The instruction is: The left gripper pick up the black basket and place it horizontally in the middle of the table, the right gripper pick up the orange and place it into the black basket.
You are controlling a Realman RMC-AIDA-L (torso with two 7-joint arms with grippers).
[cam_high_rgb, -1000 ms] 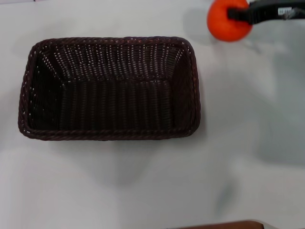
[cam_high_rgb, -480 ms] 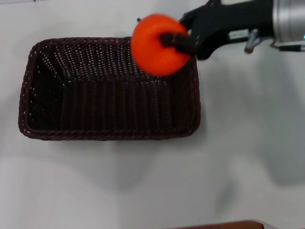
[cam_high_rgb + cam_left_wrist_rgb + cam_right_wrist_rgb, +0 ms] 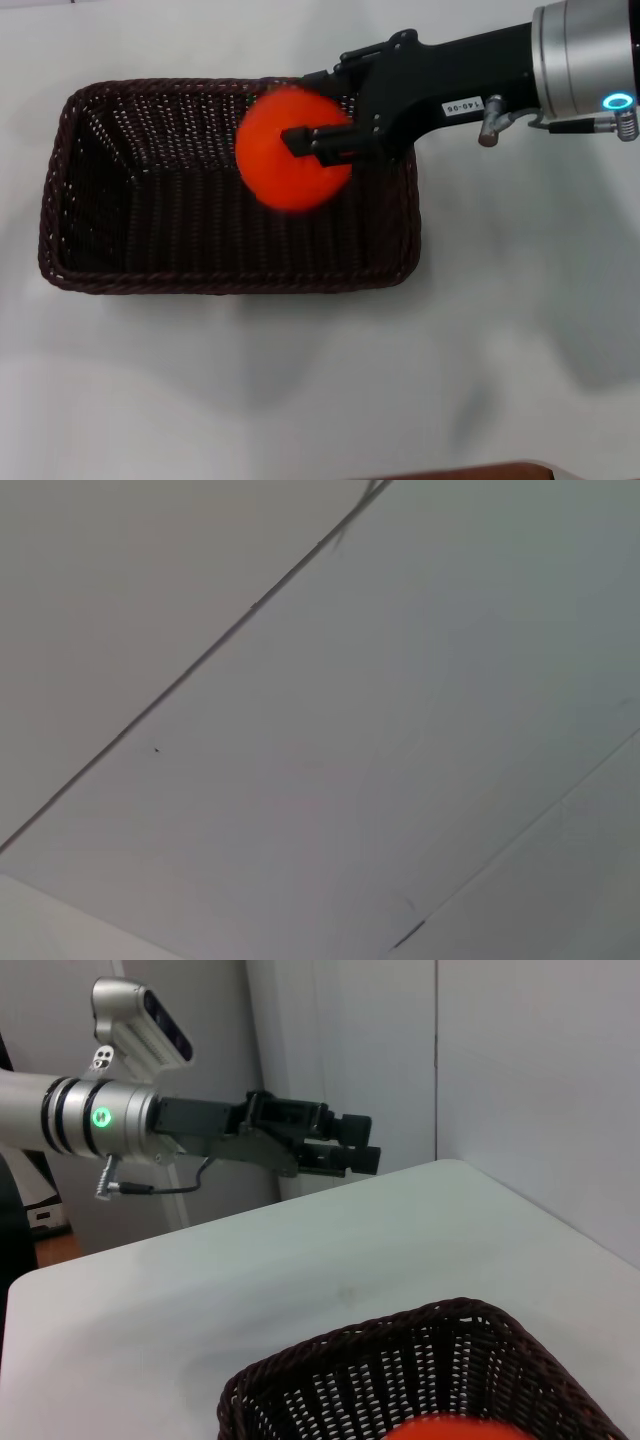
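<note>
So the right gripper (image 3: pixel 318 141) is reaching in from the right side with its fingers opening around the orange (image 3: pixel 290 150), and it's letting the fruit go above the black basket (image 3: pixel 90 200), over the right half of the basket's opening near the far rim. The basket sits long-side across on the table (image 3: pixel 500 330), roughly in the middle, open side up, nothing else inside that I can see. The table is a plain white smooth surface with a few soft grey shadows on it, one big one to the right of the basket under the arm. At the very near edge in the head view there's a thin brown strip (image 3: pixel 470 470), can't tell what it is. From the right wrist view you get the room: pale grey wall panels behind the far end of the table, the table's rounded corner, and the left gripper (image 3: pixel 355 1147) parked off past the table edge, held up in the air well apart from the basket, fingers part open with nothing between them. The left wrist view is just blank pale panels with thin dark seams.
</note>
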